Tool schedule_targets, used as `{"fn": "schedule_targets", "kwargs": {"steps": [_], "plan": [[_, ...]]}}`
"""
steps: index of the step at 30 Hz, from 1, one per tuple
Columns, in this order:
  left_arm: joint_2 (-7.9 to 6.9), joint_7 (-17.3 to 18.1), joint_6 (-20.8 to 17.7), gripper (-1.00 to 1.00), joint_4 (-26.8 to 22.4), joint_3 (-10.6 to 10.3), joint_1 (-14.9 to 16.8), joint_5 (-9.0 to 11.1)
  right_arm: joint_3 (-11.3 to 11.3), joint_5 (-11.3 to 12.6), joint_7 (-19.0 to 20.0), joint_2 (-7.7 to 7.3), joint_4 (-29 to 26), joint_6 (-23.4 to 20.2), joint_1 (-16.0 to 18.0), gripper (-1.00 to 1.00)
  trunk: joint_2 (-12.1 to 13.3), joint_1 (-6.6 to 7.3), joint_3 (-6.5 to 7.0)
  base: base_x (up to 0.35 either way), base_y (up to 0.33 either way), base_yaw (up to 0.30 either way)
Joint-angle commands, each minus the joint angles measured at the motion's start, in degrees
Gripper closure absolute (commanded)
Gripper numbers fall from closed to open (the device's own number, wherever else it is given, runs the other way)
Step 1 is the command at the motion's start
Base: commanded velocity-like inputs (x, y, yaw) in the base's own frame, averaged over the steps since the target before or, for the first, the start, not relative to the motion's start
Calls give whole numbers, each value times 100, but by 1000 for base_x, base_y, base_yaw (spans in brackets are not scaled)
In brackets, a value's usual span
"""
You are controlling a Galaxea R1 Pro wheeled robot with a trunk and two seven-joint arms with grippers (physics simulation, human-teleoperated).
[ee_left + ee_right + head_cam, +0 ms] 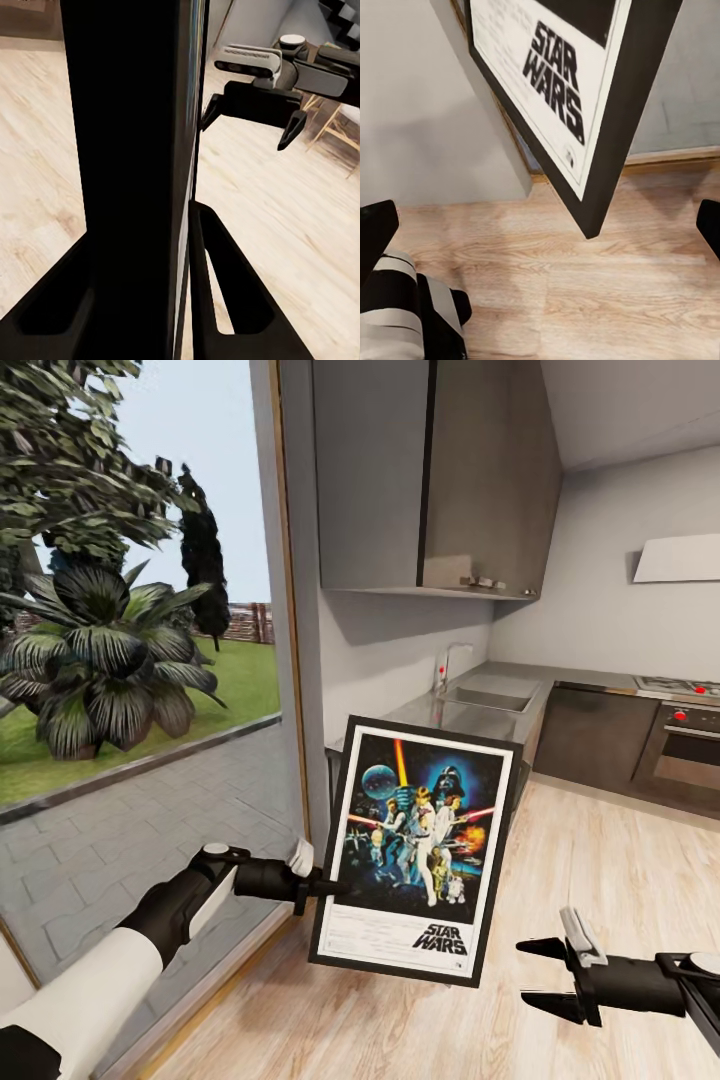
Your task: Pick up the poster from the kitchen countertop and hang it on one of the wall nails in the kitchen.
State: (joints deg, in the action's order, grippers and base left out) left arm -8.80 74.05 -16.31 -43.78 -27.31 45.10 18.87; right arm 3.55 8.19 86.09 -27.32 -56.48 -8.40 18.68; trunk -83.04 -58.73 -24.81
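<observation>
I am looking down the kitchen with the big window (130, 660) on my left and the kitchen countertop (470, 705) running away ahead, its inset sink (490, 695) holding nothing that I can make out. The wall cabinet (430, 470) is hanging above it, doors shut. I cannot pick out any wall nail from here, so the move ahead is turning on finding one; I judge the bare grey wall (400, 645) beside the cabinet the likeliest place to search.

The poster (418, 848) is off the counter and in the air over the wooden floor (560, 860), its long axis near upright and leaning a little, face toward me. My left gripper (322, 883) is pinching its left edge, fingers (225, 285) closed either side of the thin black frame, so this arm is carrying it alone.

My right gripper (540, 975) is hanging just beside the poster's lower right corner, apart from it, jaws spread wide and holding nothing.
</observation>
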Motion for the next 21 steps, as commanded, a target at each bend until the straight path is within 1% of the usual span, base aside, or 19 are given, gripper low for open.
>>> {"fn": "schedule_targets", "kwargs": {"steps": [1, 6, 8, 9, 11, 12, 15, 21], "plan": [[-8, -5, -50, 100, 0, -30, 7, 55, 5, 15, 54, -1, 9, -59, 4, -100, -4, 0, -7, 0, 0, 0], [-8, 19, -40, 100, -7, -29, 7, 55, 13, 38, 111, -1, 29, -56, 9, -100, -4, 0, -7, 0, 0, 0], [-8, 124, -38, 100, -12, -29, 7, 55, 11, 40, 115, 3, 27, -56, 11, -100, -4, 0, -7, 0, 0, 0], [-8, 275, -34, 100, -10, -24, 7, 55, 7, 36, 116, 10, 25, -54, 12, -100, -4, 0, -7, 0, 0, 0], [-8, 405, -28, 100, -2, -21, 7, 55, 0, 28, 118, 26, 24, -50, 12, -100, -4, 0, -7, 0, 0, 0], [-8, 429, -22, 100, -1, -22, 7, 55, -1, 27, 118, 29, 23, -49, 12, -100, -4, 0, -7, 0, 0, 0], [-8, 468, 196, 100, 2, -28, 7, 55, -3, 25, 118, 38, 17, -57, 13, -100, -4, 0, -7, 0, 0, 0], [-8, 477, 275, 100, -3, -28, 7, 55, -6, 25, 118, 49, 7, -64, 13, -100, -4, 0, -7, 0, 0, 0]]}}
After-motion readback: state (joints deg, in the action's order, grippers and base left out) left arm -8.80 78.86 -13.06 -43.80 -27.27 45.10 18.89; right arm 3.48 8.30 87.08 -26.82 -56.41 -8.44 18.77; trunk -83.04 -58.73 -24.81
